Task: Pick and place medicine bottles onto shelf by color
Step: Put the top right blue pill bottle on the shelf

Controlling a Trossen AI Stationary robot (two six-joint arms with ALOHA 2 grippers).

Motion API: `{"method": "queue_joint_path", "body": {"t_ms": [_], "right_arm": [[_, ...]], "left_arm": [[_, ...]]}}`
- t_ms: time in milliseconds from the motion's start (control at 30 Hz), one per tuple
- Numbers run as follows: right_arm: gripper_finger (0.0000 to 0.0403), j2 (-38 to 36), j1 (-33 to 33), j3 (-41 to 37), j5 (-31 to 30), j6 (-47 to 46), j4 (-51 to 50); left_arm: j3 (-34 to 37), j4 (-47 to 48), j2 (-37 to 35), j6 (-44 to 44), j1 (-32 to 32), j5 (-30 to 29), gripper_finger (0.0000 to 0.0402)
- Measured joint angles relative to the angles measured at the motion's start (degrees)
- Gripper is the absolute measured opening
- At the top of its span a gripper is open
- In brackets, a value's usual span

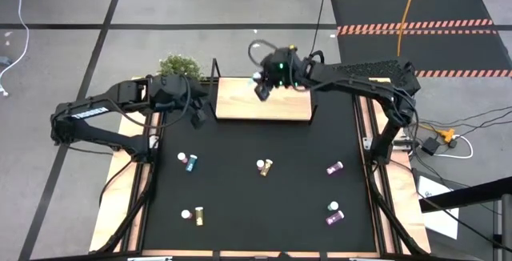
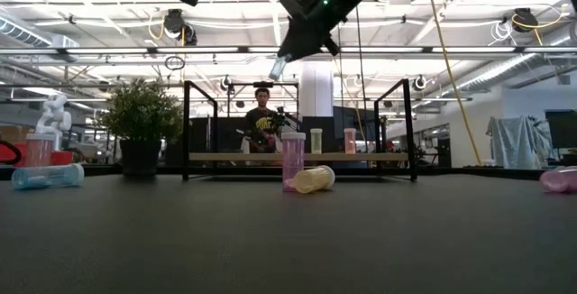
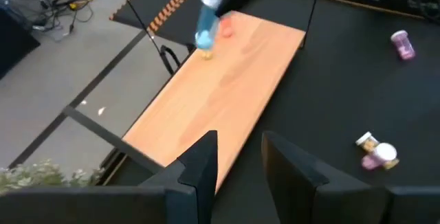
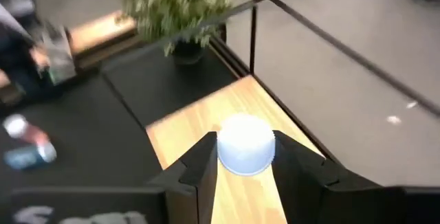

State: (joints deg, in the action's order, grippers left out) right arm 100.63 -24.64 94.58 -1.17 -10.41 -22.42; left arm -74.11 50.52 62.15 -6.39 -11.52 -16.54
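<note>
- Right tool [image 1: 261, 87] grips a teal-blue bottle [image 3: 205, 23] by its white cap, held above the shelf [image 1: 240, 105]
- Left tool [image 1: 196, 117] waits with fingers parted, empty, beside the shelf's left end
- Other bottles lie scattered on the tabletop [image 1: 240, 189]

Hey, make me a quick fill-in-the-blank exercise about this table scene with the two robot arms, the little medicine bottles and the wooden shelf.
1. The right gripper hangs above the shelf holding a ____ bottle.
2. The left gripper stands ____ and holds nothing.
3. A potted ____ stands beside the shelf's left end.
4. On the black mat, the two bottles nearest its right edge are both ____.

Missing words: blue; open; plant; purple
</note>
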Motion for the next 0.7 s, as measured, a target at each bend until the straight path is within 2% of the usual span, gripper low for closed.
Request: {"method": "queue_joint_path", "body": {"t_ms": [267,467,700], "right_arm": [[0.0114,5.33,-4.8,9.94,1.31,6.58,-6.42],[0.0114,8.24,-6.15,11.87,1.47,13.16,-9.44],[0.0114,13.6,-6.8,11.88,1.43,32.69,-9.26]], "left_arm": [[-0.02,-2.83,1.68,7.43,-5.72,0.22,0.0118],[0.01,-3.48,2.97,8.84,-10.05,1.2,0.0118],[0.01,-4.2,6.43,10.89,-15.16,1.56,0.0118]]}}
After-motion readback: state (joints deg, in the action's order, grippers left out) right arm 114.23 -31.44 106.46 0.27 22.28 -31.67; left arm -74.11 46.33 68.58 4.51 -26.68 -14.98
